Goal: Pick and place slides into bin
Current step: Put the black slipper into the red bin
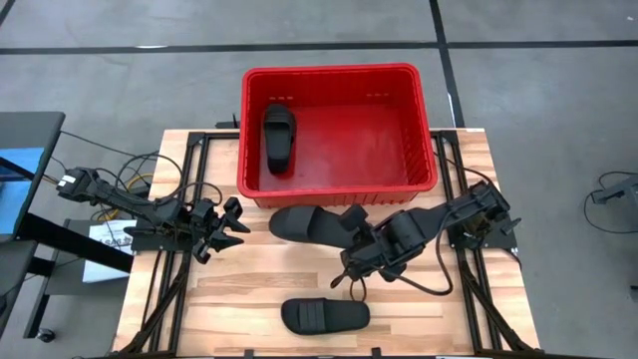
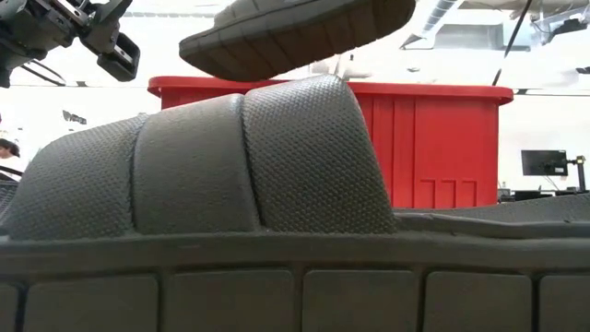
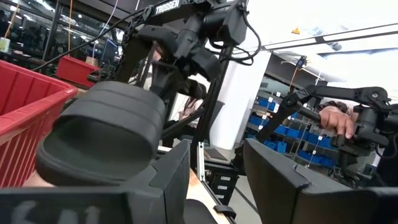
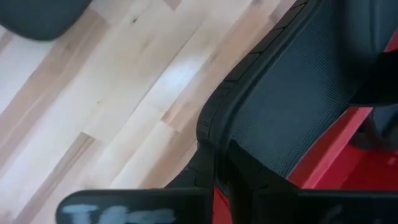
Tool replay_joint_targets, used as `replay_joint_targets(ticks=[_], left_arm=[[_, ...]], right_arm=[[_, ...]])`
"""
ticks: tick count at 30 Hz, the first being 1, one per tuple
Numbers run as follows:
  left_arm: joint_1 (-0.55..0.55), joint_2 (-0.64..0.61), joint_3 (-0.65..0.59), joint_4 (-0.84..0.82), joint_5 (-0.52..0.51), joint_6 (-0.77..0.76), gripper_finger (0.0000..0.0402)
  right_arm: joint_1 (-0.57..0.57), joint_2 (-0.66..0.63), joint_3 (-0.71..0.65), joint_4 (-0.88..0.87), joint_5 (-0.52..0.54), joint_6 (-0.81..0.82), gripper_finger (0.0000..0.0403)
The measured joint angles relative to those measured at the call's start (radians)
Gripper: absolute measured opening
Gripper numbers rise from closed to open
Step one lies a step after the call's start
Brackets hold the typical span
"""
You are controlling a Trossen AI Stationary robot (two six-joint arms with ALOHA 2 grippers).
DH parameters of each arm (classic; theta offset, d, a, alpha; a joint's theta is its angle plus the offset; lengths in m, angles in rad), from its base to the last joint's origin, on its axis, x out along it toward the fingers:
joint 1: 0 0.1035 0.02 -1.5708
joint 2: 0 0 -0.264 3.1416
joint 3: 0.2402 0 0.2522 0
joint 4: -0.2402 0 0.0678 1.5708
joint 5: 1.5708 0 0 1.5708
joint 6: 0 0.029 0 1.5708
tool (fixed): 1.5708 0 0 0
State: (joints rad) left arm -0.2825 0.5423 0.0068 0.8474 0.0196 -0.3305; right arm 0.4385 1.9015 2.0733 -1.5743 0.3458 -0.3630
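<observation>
One black slide (image 1: 278, 140) lies inside the red bin (image 1: 424, 120) at its left side. A second slide (image 1: 304, 224) hangs in the air just before the bin's near wall, with my right gripper (image 1: 347, 227) shut on it; the low view shows its sole (image 2: 295, 32) from below. Another slide (image 1: 325, 316) rests sole-down on the table near the front edge and fills the low view (image 2: 230, 166). My left gripper (image 1: 234, 224) waits open at the table's left, holding nothing, with its fingers (image 3: 174, 180) pointed toward the lifted slide (image 3: 106, 137). My right gripper pinches the lifted slide between its two fingers at the rim (image 4: 217, 146) of the end toward the table's right. The fingers slant down from the right. The slide is clear of the table, roughly level, reaching left from the fingers.
The wooden table (image 1: 249, 289) shows bare boards between the lifted slide and the front slide. Black frame rails (image 1: 184, 199) run along both table sides. Beyond the table, a person's hand (image 3: 336, 118) rests on equipment in the room.
</observation>
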Motion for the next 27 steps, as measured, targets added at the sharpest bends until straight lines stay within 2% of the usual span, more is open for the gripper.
replay_joint_targets(ticks=[7, 16, 22, 27], left_arm=[[0.000, 0.000, 0.000, -0.001, 0.000, 0.000, 0.0142], [0.000, 0.000, 0.000, -0.002, 0.000, 0.000, 0.0142], [0.000, 0.000, 0.000, -0.004, 0.000, -0.003, 0.0142], [0.000, 0.000, 0.000, -0.004, 0.000, -0.004, 0.0142]], right_arm=[[0.000, 0.000, 0.072, 0.003, 0.002, -0.001, 0.0003], [-0.018, 0.000, 0.159, 0.003, 0.107, 0.008, 0.0002], [-0.059, 0.000, 0.191, 0.003, 0.184, 0.043, 0.0002], [-0.107, 0.000, 0.195, 0.003, 0.206, 0.050, 0.0002]])
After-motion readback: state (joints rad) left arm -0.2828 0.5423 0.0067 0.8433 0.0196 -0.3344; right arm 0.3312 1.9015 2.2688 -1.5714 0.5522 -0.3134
